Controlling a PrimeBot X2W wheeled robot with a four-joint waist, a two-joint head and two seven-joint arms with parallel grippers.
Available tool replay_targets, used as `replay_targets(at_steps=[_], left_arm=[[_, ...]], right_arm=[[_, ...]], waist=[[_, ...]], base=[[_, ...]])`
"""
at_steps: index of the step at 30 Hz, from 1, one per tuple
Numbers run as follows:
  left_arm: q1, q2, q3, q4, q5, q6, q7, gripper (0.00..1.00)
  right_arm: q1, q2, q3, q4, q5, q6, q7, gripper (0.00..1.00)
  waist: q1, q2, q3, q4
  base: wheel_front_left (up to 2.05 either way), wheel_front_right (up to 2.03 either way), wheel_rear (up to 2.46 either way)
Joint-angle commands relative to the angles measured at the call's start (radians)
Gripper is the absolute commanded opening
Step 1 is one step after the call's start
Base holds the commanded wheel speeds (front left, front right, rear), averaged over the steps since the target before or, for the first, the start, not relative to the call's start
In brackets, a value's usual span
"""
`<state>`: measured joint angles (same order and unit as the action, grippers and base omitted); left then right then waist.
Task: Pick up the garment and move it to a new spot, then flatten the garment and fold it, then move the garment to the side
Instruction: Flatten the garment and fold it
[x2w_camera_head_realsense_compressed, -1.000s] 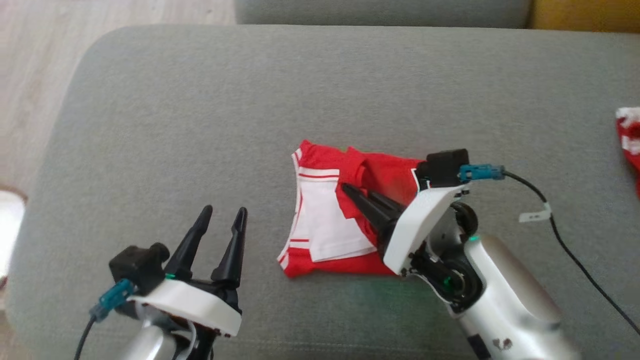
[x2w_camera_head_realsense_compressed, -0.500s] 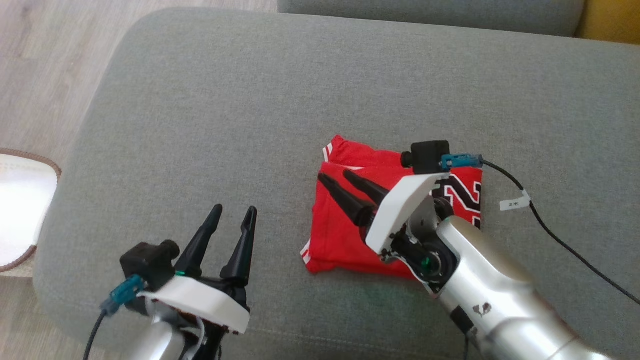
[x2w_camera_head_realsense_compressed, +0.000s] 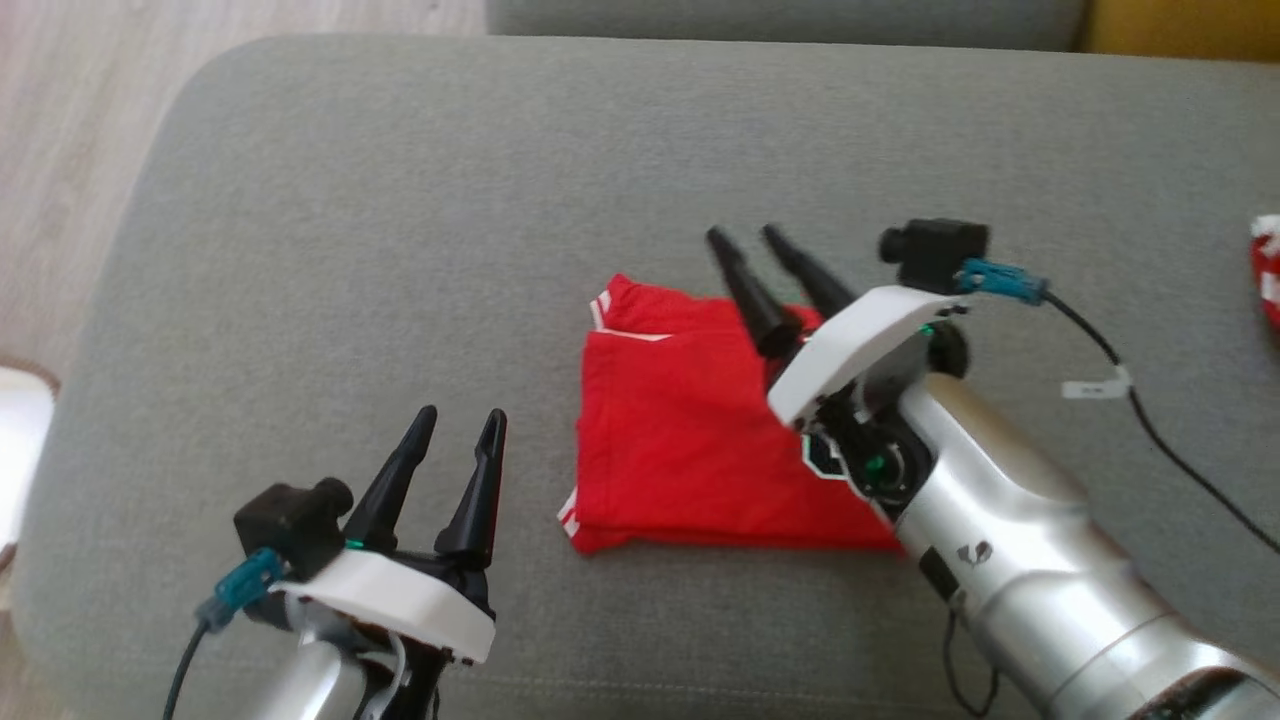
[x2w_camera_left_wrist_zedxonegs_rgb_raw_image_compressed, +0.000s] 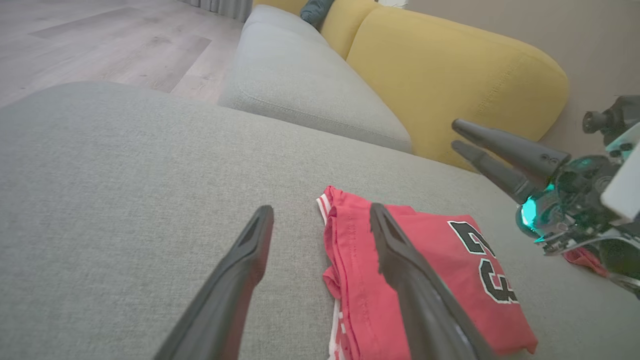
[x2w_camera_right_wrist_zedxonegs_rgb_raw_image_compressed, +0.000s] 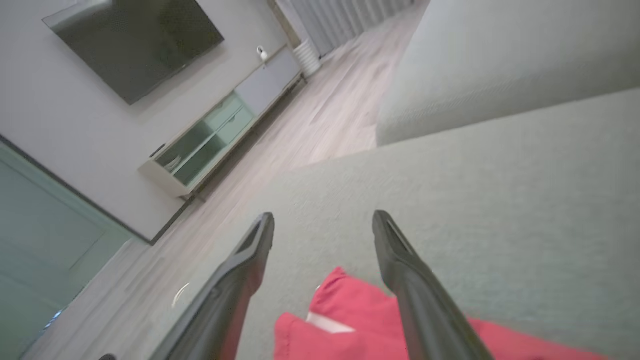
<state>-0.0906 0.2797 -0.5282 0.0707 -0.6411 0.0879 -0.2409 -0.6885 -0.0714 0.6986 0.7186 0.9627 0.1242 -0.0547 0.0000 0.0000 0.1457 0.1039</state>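
Right gripper: spread wide, empty, above the fabric, tips aimed up the head view past the garment's far edge. Just below and behind those tips, the folded red garment, flat on the grey couch cushion, not touched by either finger. Right side of it partly hidden under the right wrist and silver forearm. From the right wrist camera, a red corner with a white stripe low between the two dark fingers, grey upholstery beyond.

Left gripper: likewise open, holding nothing, low at the near left, near the garment's left edge but apart from it. Through the left wrist camera, black numerals with white outline on the top layer, white-striped hems stacked along the folded edge nearest the left fingers.

Further out: a black cable with a white tag, trailing from the right wrist camera across the cushion. A second red-and-white piece of cloth at the far right edge, well apart. A yellow cushion behind the grey one. Pale wood floor to the left.
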Motion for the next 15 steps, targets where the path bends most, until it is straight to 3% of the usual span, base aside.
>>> replay_targets(at_steps=[1, 9, 15], left_arm=[[-0.045, 0.013, 0.046, -0.028, 0.012, 0.002, -0.014, 1.00], [-0.080, -0.003, 0.058, 0.008, 0.028, 0.010, -0.017, 1.00], [-0.074, -0.035, 0.110, 0.038, 0.056, 0.041, -0.020, 1.00]], right_arm=[[-0.032, 0.021, -0.013, -0.010, -0.041, 0.007, -0.043, 1.00], [0.021, 0.000, -0.177, 0.045, -0.302, 0.007, -0.199, 1.00], [0.169, 0.003, -0.433, -0.059, -0.564, 0.007, -0.206, 1.00]], waist=[[0.0000, 0.0000, -0.006, -0.019], [0.0000, 0.0000, -0.036, -0.067], [0.0000, 0.0000, -0.061, -0.082]], base=[[0.00, 0.00, 0.00], [0.00, 0.00, 0.00], [0.00, 0.00, 0.00]])
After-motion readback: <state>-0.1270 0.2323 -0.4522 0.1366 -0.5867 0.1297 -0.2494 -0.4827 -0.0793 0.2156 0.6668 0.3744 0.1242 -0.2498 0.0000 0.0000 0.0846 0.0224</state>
